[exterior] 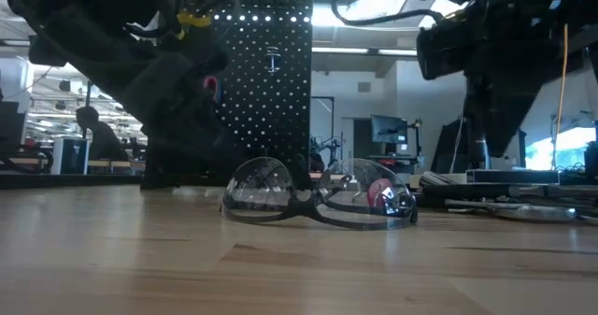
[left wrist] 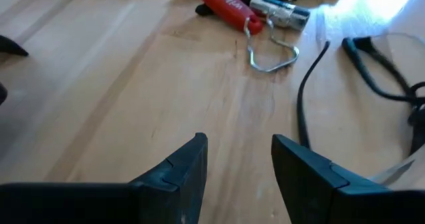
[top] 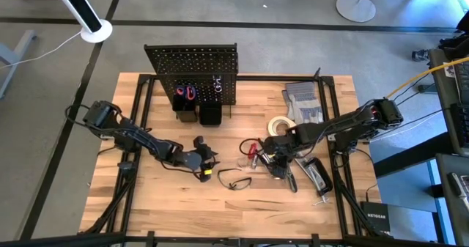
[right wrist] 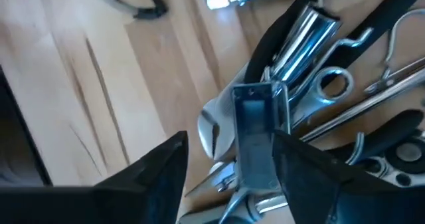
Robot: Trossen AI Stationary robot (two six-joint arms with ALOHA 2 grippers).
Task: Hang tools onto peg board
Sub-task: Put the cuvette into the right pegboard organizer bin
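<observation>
The black peg board [top: 192, 69] stands upright at the table's far middle, with a red-handled tool [top: 185, 93] hung on its front above two small black bins [top: 198, 113]. The safety glasses [top: 236, 181] lie on the table between my grippers; they also show in the low view [exterior: 318, 201]. My left gripper [top: 207, 165] is open and empty above bare wood [left wrist: 239, 147], left of the glasses. My right gripper [top: 278, 166] is open, low over a pile of chrome tools [top: 308, 175]. Its fingers stand on either side of a chrome tool with a dark block end [right wrist: 257, 127]. My right gripper comes at the chrome tool [right wrist: 257, 127] slanting down from the table's right. I cannot tell whether either finger touches it. The tool lies in the pile on the table.
A red-handled tool [top: 253, 150] and a wire hook [left wrist: 272, 56] lie just right of the glasses. A white tape roll [top: 279, 126] and grey gloves [top: 302, 102] lie at the far right. Bare wood lies at the table's near left.
</observation>
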